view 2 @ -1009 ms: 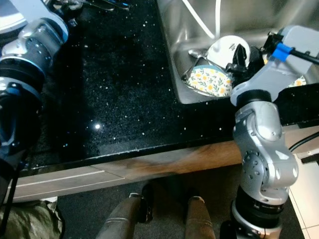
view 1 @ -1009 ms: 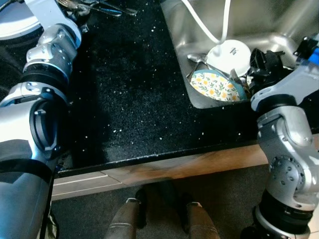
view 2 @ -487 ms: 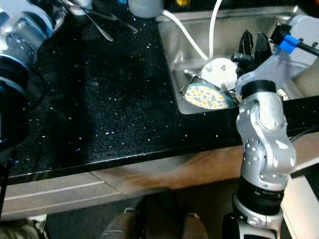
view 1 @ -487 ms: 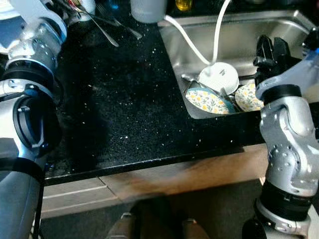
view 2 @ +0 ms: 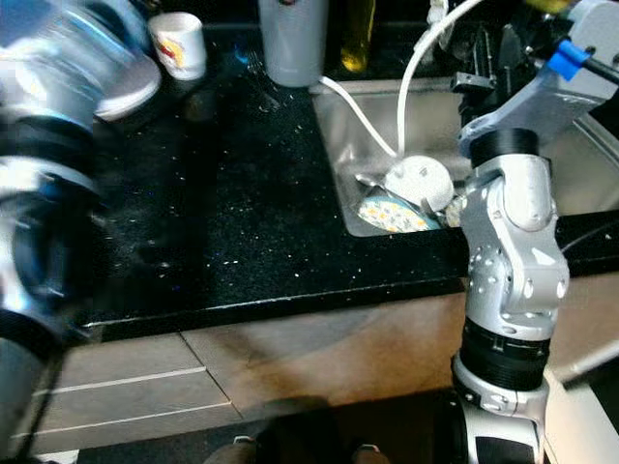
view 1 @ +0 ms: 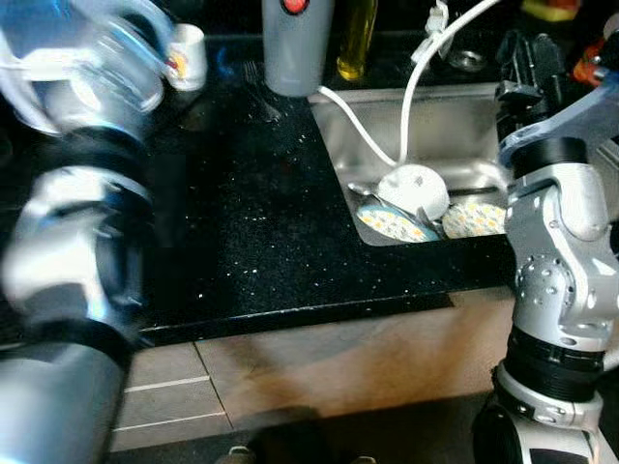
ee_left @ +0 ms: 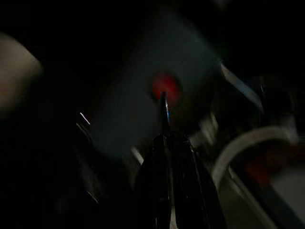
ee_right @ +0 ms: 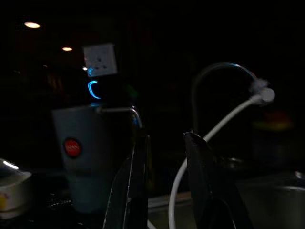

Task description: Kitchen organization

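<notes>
While dirty dishes wait in the stainless steel sink point(view 1: 484, 126), where a white round bowl point(view 1: 413, 188) lies over yellow floral plates point(view 1: 392, 222), the right tool point(view 1: 527, 63) hangs raised above the basin, its fingers spread and empty. The left tool point(ee_left: 167, 157) looks pressed together, blurred. A grey kettle point(view 2: 293, 39) and small printed cup point(view 2: 180, 44) stand on the black speckled desk point(view 1: 251, 222), probably out of the way.
</notes>
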Available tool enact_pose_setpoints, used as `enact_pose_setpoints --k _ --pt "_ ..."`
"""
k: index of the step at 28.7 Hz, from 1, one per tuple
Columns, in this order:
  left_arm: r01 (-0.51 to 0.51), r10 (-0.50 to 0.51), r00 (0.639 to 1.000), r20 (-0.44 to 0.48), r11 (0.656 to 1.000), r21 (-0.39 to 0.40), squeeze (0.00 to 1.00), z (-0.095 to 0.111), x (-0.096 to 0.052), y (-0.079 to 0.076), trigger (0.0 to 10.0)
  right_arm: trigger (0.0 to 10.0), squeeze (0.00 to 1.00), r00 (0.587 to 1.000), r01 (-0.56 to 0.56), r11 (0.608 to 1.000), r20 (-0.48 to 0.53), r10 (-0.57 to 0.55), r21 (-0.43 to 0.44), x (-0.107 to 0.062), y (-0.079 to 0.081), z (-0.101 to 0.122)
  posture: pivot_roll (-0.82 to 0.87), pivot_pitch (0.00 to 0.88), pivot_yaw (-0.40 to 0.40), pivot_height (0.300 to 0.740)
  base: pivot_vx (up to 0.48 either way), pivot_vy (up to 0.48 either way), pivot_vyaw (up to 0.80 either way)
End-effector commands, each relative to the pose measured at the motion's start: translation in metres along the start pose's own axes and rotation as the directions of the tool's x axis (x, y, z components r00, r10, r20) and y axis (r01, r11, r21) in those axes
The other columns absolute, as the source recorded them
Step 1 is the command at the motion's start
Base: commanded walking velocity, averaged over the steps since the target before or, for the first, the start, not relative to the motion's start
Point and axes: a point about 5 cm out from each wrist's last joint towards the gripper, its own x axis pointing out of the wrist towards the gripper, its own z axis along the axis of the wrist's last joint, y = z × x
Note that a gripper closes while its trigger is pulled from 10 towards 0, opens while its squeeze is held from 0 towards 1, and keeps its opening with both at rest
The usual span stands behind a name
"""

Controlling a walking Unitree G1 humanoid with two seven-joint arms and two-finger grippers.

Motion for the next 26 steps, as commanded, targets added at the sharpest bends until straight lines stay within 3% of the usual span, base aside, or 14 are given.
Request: enact_pose_setpoints --k 1,2,8,10,11,12,13,14,15,19,20,23,25,26 --pt "0.051 -0.051 0.998 -0.023 0.999 0.008 0.0 -0.008 0.002 -0.01 10.0 10.0 0.0 1.0 0.018 1.0 0.021 -0.018 -0.013 0.001 -0.005 0.003 -0.05 0.0 0.009 0.74 0.0 0.0 0.0" --pt "0.115 -0.113 0.989 -0.091 0.993 0.009 0.0 -0.038 0.003 -0.027 10.0 10.0 0.0 0.999 0.023 1.0 0.035 -0.022 -0.018 0.0 -0.006 0.003 -0.06 0.0 0.017 0.74 0.0 0.0 0.0" --pt "0.134 -0.127 0.985 -0.119 0.989 0.056 0.0 -0.069 0.004 -0.043 10.0 10.0 0.0 0.998 0.033 0.999 0.047 -0.032 -0.026 -0.001 -0.009 0.005 -0.07 0.0 0.032 0.74 0.0 0.0 0.0" --pt "0.129 -0.117 0.986 -0.117 0.986 0.103 0.0 -0.076 0.004 -0.046 10.0 10.0 0.0 0.998 0.036 0.999 0.049 -0.034 -0.028 -0.001 -0.009 0.004 -0.08 0.0 0.034 0.74 0.0 0.0 0.0" --pt "0.132 -0.108 0.987 -0.116 0.967 0.22 0.0 -0.088 0.003 -0.053 10.0 10.0 0.0 0.998 0.037 0.999 0.052 -0.036 -0.029 -0.002 -0.01 0.004 -0.08 0.0 0.036 0.74 0.0 0.0 0.0" --pt "0.138 -0.109 0.987 -0.117 0.951 0.275 0.0 -0.093 0.002 -0.055 10.0 10.0 0.0 0.998 0.038 0.999 0.053 -0.036 -0.029 -0.002 -0.009 0.004 -0.08 0.0 0.036 0.74 0.0 0.0 0.0" --pt "0.138 -0.109 0.987 -0.117 0.951 0.275 0.0 -0.093 0.002 -0.055 10.0 10.0 0.0 0.998 0.038 0.999 0.053 -0.036 -0.029 -0.002 -0.009 0.004 -0.08 0.0 0.036 0.74 0.0 0.0 0.0" --pt "0.181 -0.16 0.983 -0.087 0.912 0.369 1.0 -0.094 0.001 -0.062 10.0 10.0 0.0 0.998 0.037 0.999 0.055 -0.036 -0.03 -0.002 -0.009 0.004 -0.08 0.0 0.036 0.74 0.0 0.0 0.0" --pt "0.223 -0.22 0.973 -0.064 0.845 0.486 1.0 -0.097 -0.002 -0.072 10.0 10.0 0.0 0.998 0.038 0.999 0.059 -0.036 -0.029 -0.002 -0.009 0.005 -0.08 0.0 0.038 0.74 0.0 0.0 0.0" --pt "0.244 -0.264 0.964 -0.023 0.853 0.462 1.0 -0.092 -0.005 -0.076 10.0 10.0 0.0 0.997 0.041 0.999 0.061 -0.039 -0.028 -0.002 -0.009 0.005 -0.08 0.0 0.04 0.74 0.0 0.0 0.0" --pt "0.247 -0.285 0.958 0.024 0.866 0.434 0.0 -0.081 -0.007 -0.072 10.0 10.0 0.0 0.997 0.046 0.999 0.059 -0.045 -0.024 -0.003 -0.01 0.003 -0.07 0.0 0.035 0.74 0.0 0.0 0.0" --pt "0.228 -0.282 0.956 0.077 0.884 0.407 0.0 -0.067 -0.01 -0.064 10.0 10.0 0.0 0.998 0.048 0.999 0.051 -0.047 -0.017 -0.004 -0.01 0.001 -0.07 0.0 0.035 0.74 0.0 0.0 0.0" --pt "0.156 -0.216 0.971 0.099 0.895 0.419 0.0 -0.057 -0.013 -0.046 10.0 10.0 0.0 0.998 0.042 0.999 0.046 -0.041 -0.01 -0.004 -0.008 -0.001 -0.05 0.0 0.025 0.74 0.0 0.0 0.0" --pt "0.156 -0.216 0.971 0.099 0.895 0.419 0.0 -0.057 -0.013 -0.046 10.0 10.0 0.0 0.998 0.042 0.999 0.046 -0.041 -0.01 -0.004 -0.008 -0.001 -0.05 0.0 0.025 0.74 0.0 0.0 0.0"
